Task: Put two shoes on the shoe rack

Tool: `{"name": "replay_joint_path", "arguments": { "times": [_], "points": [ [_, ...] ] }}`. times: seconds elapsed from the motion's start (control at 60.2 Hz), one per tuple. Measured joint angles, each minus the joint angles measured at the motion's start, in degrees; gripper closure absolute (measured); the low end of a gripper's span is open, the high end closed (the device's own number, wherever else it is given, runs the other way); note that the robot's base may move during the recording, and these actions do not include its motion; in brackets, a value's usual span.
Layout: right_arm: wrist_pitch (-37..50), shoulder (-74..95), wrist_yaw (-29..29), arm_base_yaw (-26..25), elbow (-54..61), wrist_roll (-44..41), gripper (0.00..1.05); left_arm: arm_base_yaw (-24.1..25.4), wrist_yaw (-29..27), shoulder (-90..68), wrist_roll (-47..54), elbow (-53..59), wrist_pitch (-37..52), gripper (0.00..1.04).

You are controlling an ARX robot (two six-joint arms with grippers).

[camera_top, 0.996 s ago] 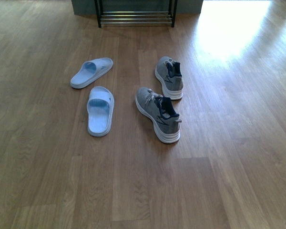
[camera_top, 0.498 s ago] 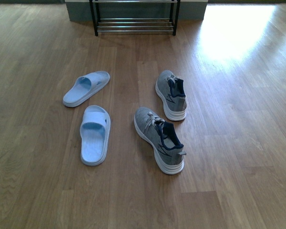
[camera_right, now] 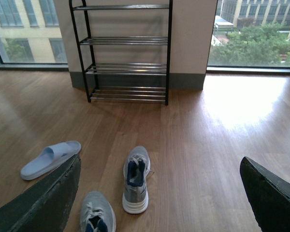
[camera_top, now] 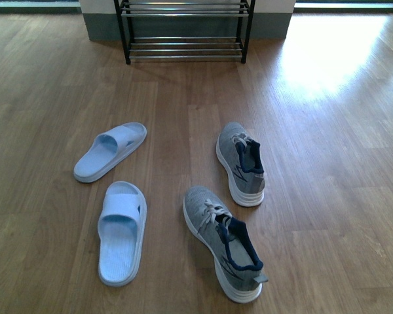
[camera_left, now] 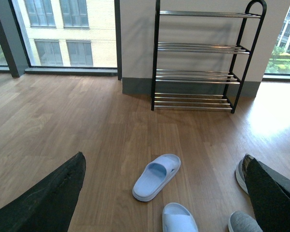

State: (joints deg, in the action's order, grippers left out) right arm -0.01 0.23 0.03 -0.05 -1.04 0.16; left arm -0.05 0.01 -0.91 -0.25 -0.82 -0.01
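Note:
Two grey sneakers lie on the wood floor, one (camera_top: pixel 241 163) farther off and one (camera_top: pixel 223 242) nearer, heels toward me. Left of them lie two pale blue slides, one (camera_top: pixel 110 152) angled and one (camera_top: pixel 121 232) nearer. The shoe rack (camera_top: pixel 183 49) stands at the back against the wall, and its chrome rods hold nothing. Neither gripper shows in the front view. My left gripper (camera_left: pixel 163 157) is open, high above the slides (camera_left: pixel 157 176). Over the sneakers (camera_right: pixel 135 179) my right gripper (camera_right: pixel 159 162) is open too. Both hold nothing.
A grey skirting and white wall (camera_right: pixel 188 38) back the rack (camera_right: pixel 128 67), with tall windows (camera_left: pixel 63 29) on both sides. A bright sun patch (camera_top: pixel 327 52) lies on the floor at the right. Bare floor separates the shoes from the rack.
In the front view the shoes have slid down and grown larger, and more of the rack shows at the top. The shoes keep their places relative to each other.

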Motion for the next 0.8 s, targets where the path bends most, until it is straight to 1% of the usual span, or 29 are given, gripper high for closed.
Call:
{"name": "replay_joint_path", "arguments": {
  "times": [0.797],
  "points": [
    [0.0,0.0,0.0,0.0,0.0,0.0,0.09,0.0,0.0,0.0,0.0,0.0,0.0,0.09]
  ]
}}
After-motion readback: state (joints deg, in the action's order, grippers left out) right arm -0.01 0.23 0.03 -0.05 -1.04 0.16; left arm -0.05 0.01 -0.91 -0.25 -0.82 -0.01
